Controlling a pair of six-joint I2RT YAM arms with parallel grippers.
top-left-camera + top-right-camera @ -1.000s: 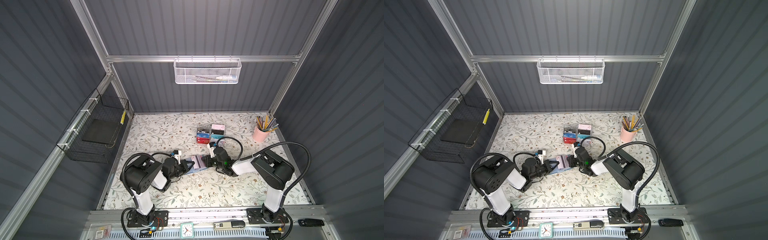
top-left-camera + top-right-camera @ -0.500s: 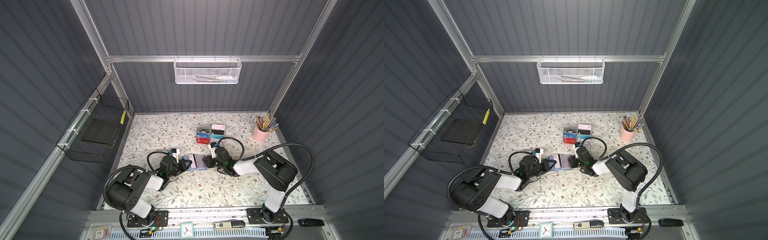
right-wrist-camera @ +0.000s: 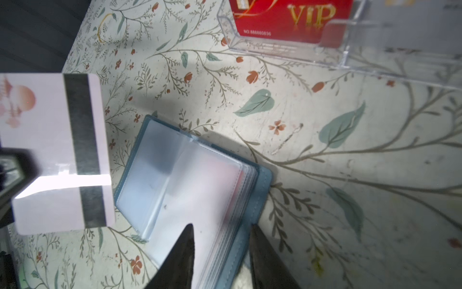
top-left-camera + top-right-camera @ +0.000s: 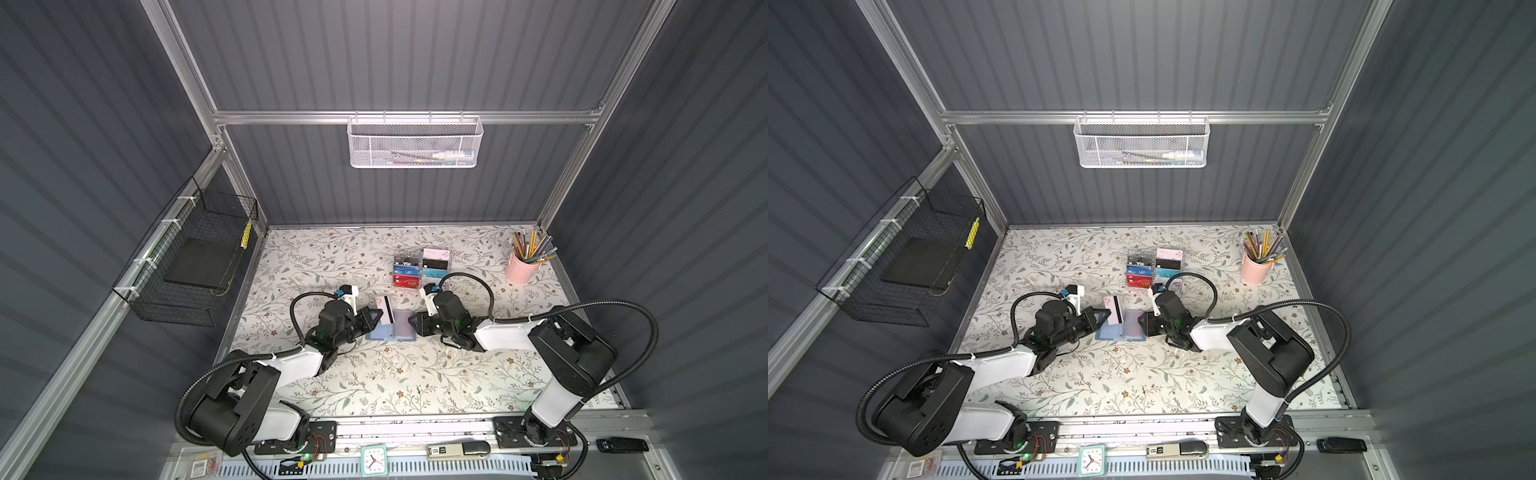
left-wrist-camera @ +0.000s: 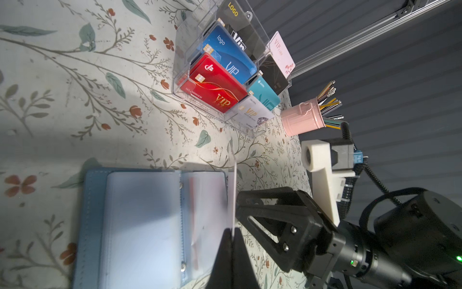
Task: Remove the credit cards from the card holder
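Pinching white card, left hand, right hand parted by card holder

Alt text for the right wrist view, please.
The right gripper, jaws apart, straddles the edge of the open slate-blue card holder on the floral table. A white credit card with a dark stripe is held clear of it; a clear rack holds a red card.

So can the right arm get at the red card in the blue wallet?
Probably yes. The right gripper sits right at the open card holder, jaws apart, nothing in between. The red card is inside a clear sleeve, though, so pinching it may be fiddly. The left gripper holds the white card aside.
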